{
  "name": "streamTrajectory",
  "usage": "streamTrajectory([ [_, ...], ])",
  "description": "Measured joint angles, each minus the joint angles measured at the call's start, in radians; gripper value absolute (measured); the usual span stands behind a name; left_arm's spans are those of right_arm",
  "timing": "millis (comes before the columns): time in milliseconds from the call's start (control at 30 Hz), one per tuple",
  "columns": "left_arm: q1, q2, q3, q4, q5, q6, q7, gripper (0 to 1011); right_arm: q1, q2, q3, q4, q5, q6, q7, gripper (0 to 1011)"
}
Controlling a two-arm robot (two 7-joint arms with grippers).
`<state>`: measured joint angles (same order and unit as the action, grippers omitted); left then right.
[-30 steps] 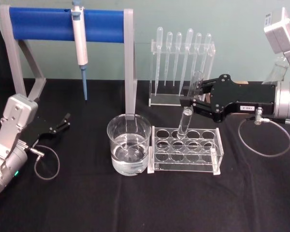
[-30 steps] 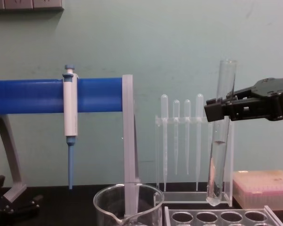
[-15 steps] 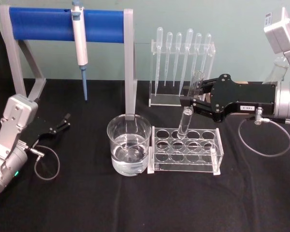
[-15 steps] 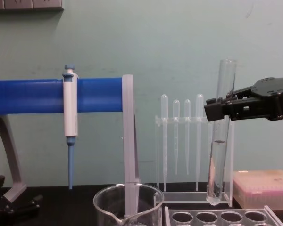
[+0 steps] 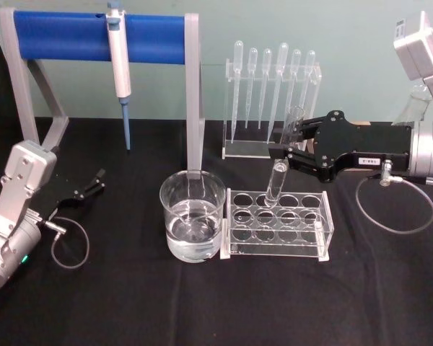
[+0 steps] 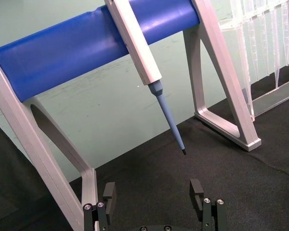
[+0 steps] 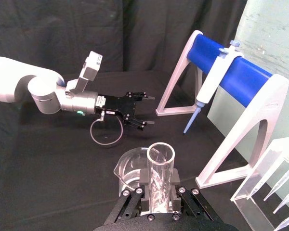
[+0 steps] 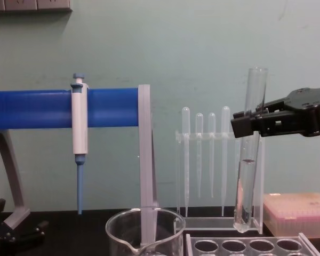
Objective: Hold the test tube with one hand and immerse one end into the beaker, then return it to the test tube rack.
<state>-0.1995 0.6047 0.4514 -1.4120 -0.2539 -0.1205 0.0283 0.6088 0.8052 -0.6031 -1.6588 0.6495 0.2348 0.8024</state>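
The long, clear glass test tube (image 5: 278, 180) is pinched on its upper part between the jaws of the black right gripper (image 5: 289, 143) and held slightly tilted; its round bottom hangs just above the back row of the clear plastic rack with round holes (image 5: 325, 232). The wide, clear glass beaker (image 5: 175, 216), partly filled with clear liquid, is set just beside the rack's left end; the black left gripper (image 5: 94, 182) is parked well apart at the left, jaws spread.
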Motion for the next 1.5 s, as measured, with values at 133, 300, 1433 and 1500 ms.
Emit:
streamTrajectory([
  [133, 0.0, 0.0, 0.0, 0.0, 0.0, 0.0, 0.0, 1000, 0.0, 0.0, 0.0, 0.0, 0.0, 0.0, 0.0, 241],
  [300, 0.0, 0.0, 0.0, 0.0, 0.0, 0.0, 0.0, 1000, 0.0, 0.0, 0.0, 0.0, 0.0, 0.0, 0.0, 241],
  [1433, 0.0, 0.0, 0.0, 0.0, 0.0, 0.0, 0.0, 1000, 0.0, 0.0, 0.0, 0.0, 0.0, 0.0, 0.0, 241],
  [1500, 0.0, 0.0, 0.0, 0.0, 0.0, 0.0, 0.0, 1000, 0.0, 0.0, 0.0, 0.0, 0.0, 0.0, 0.0, 241],
])
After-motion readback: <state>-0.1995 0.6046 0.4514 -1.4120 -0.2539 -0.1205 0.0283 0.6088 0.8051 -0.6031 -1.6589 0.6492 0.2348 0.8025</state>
